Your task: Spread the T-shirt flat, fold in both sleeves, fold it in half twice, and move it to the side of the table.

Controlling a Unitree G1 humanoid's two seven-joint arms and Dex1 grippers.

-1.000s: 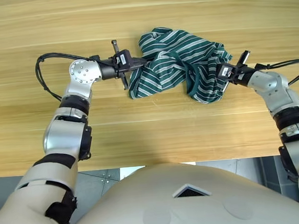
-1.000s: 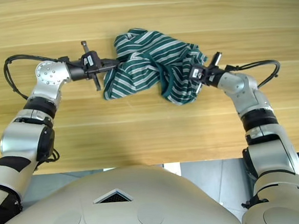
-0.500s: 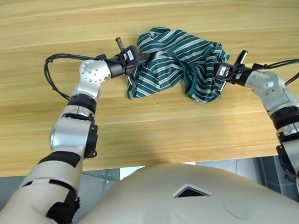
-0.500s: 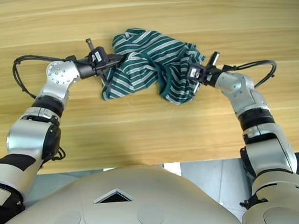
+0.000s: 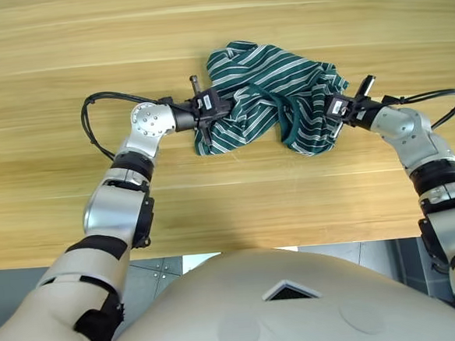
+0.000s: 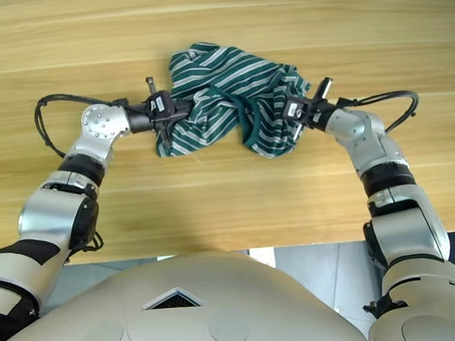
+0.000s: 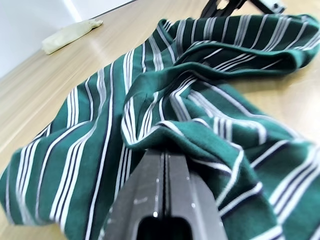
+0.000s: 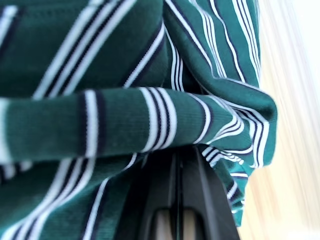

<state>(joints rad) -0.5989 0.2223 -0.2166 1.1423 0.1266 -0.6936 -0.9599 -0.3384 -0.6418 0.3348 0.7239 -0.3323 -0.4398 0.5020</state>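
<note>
1. A pale, lumpy scrap lies on the smooth wooden bench, well apart from the shirt.
2. The T-shirt, soft green knit with white stripes, sits bunched at upper centre of the frame.
3. My left pincer and right pincer each rest closed at opposite edges.

One green white-striped T-shirt was there; one light wooden tabletop; two black grippers: left gripper, right gripper.

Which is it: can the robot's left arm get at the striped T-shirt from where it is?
Most likely yes. Its fingers sit right at the left edge of the T-shirt, shut with no cloth in their grip, and nothing on the wooden table stands in between.
</note>
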